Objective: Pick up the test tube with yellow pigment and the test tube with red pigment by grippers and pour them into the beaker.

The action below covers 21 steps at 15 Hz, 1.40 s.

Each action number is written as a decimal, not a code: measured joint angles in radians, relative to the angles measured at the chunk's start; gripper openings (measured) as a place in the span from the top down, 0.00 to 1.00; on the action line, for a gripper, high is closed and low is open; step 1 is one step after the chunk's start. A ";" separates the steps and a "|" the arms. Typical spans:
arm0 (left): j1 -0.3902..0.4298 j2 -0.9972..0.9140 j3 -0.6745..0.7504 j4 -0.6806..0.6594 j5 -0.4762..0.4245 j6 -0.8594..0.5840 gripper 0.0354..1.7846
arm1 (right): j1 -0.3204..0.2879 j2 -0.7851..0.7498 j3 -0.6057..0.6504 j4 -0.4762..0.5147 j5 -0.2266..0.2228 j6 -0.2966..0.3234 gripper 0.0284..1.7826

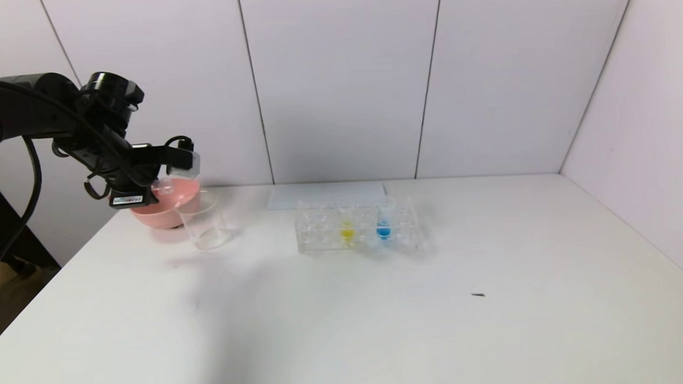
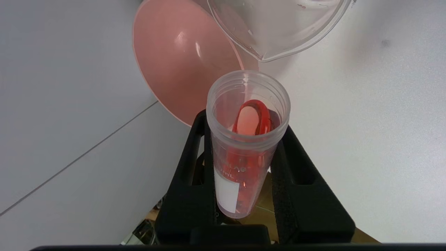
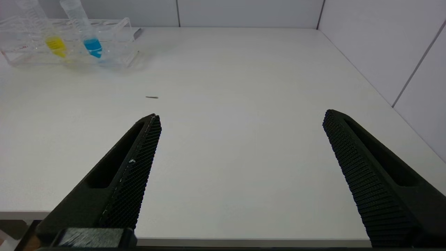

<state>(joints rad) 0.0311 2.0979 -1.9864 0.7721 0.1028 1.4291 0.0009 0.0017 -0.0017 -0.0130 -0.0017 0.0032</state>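
Behind the beaker (image 1: 205, 225), touching, sits a pink bowl (image 1: 166, 206).

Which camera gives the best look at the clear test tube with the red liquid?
The left wrist view: the clear test tube with red liquid fills the frame, clamped in the left gripper, mouth toward the clear beaker. In the head view it is mostly hidden behind that gripper. The right wrist view does not show it.
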 joint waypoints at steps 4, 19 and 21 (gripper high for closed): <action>-0.010 0.004 0.000 0.000 0.033 0.009 0.75 | 0.000 0.000 0.000 0.000 0.000 0.000 0.05; -0.030 0.011 -0.008 -0.004 0.071 0.050 0.75 | 0.000 0.000 0.000 0.000 0.000 0.000 0.05; -0.031 0.012 -0.008 -0.004 0.072 0.051 0.75 | 0.000 0.000 0.000 0.000 0.000 0.000 0.05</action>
<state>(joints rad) 0.0000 2.1100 -1.9940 0.7677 0.1751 1.4798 0.0009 0.0017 -0.0017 -0.0134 -0.0017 0.0032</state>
